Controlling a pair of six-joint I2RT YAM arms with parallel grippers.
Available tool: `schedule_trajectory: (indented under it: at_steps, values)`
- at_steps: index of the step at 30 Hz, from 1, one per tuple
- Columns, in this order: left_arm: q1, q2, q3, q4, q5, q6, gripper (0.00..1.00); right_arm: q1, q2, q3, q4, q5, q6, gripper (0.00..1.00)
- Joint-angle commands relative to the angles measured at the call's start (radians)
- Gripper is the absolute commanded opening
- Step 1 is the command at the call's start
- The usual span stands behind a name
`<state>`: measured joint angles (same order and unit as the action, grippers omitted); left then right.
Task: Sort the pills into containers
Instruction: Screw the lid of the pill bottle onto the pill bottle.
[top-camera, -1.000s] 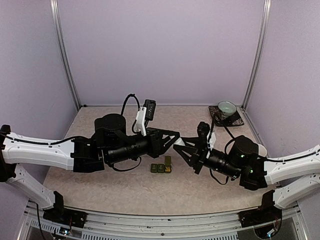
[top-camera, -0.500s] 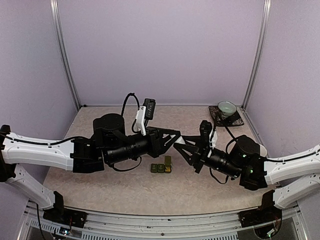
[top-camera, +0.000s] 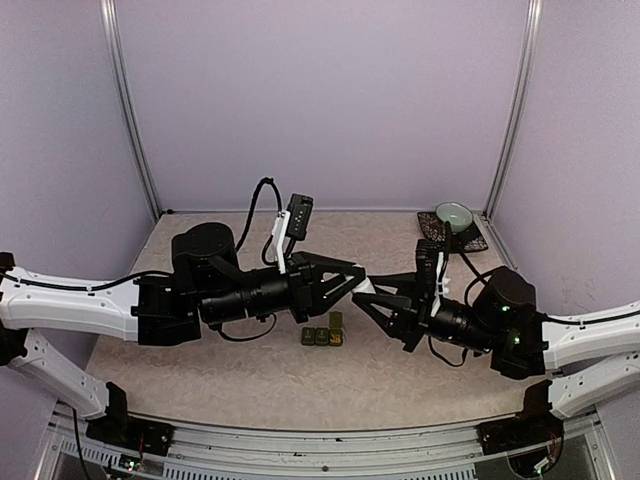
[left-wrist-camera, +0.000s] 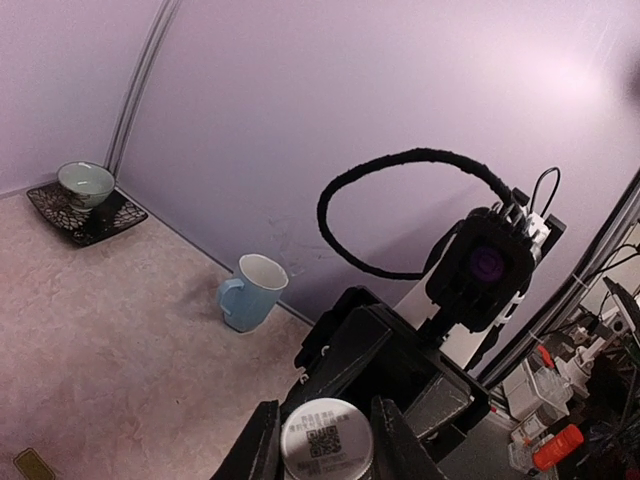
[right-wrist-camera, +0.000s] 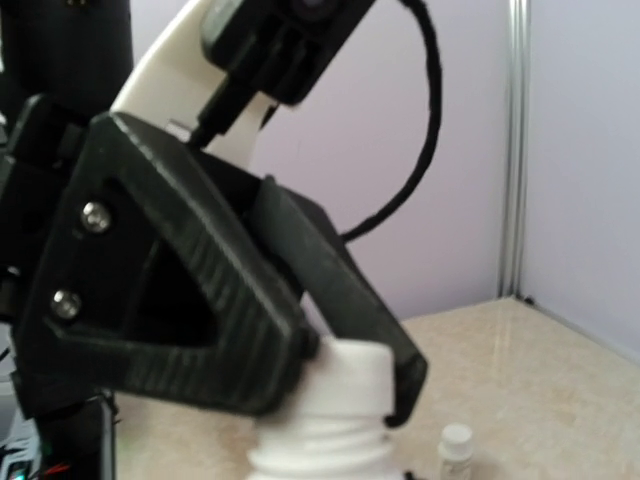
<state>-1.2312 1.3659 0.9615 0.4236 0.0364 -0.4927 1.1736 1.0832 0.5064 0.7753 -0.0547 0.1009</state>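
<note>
A white pill bottle (top-camera: 361, 286) hangs in mid-air between my two grippers, above the table's middle. My left gripper (top-camera: 355, 281) is shut on its cap (left-wrist-camera: 326, 445), whose top bears a QR label. In the right wrist view the left gripper's black fingers (right-wrist-camera: 200, 330) clamp that white cap (right-wrist-camera: 350, 375) above the threaded neck. My right gripper (top-camera: 368, 293) holds the bottle's body from the other side; its own fingers do not show in its wrist view. The containers (top-camera: 322, 336), a dark green strip, lie on the table below with one lid raised. No loose pills show.
A green bowl on a dark saucer (top-camera: 453, 217) stands at the back right corner. A pale blue mug (left-wrist-camera: 250, 292) stands by the wall in the left wrist view. A small white vial (right-wrist-camera: 456, 442) stands on the table beyond the bottle.
Both grippers stay joined on the bottle. The joined grippers have shifted slightly right; the left arm's elbow has moved left and the right wrist has swung right.
</note>
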Motion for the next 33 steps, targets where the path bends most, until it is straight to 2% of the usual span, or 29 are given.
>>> schedule_trajectory:
  at_steps: [1, 7, 18, 28, 31, 33]
  values:
    - [-0.033, 0.029, 0.038, -0.155, 0.092, 0.064, 0.28, 0.009, -0.041, 0.071, -0.046, -0.035, 0.075, 0.0]
    - [-0.041, 0.027, 0.033, -0.145, 0.097, 0.078, 0.29, 0.009, -0.088, 0.07, -0.045, -0.024, 0.132, 0.0]
    - [-0.044, 0.015, 0.013, -0.08, 0.215, 0.149, 0.29, 0.009, -0.109, 0.08, -0.008, -0.091, 0.185, 0.0]
    - [-0.044, -0.004, 0.017, -0.125, 0.277, 0.213, 0.39, 0.006, -0.148, 0.051, 0.015, -0.157, 0.216, 0.0]
    - [-0.042, -0.011, 0.016, -0.127, 0.273, 0.214, 0.45, 0.006, -0.148, 0.046, 0.014, -0.161, 0.215, 0.0]
    - [-0.042, -0.015, 0.014, -0.128, 0.272, 0.214, 0.52, 0.006, -0.149, 0.041, 0.021, -0.156, 0.212, 0.0]
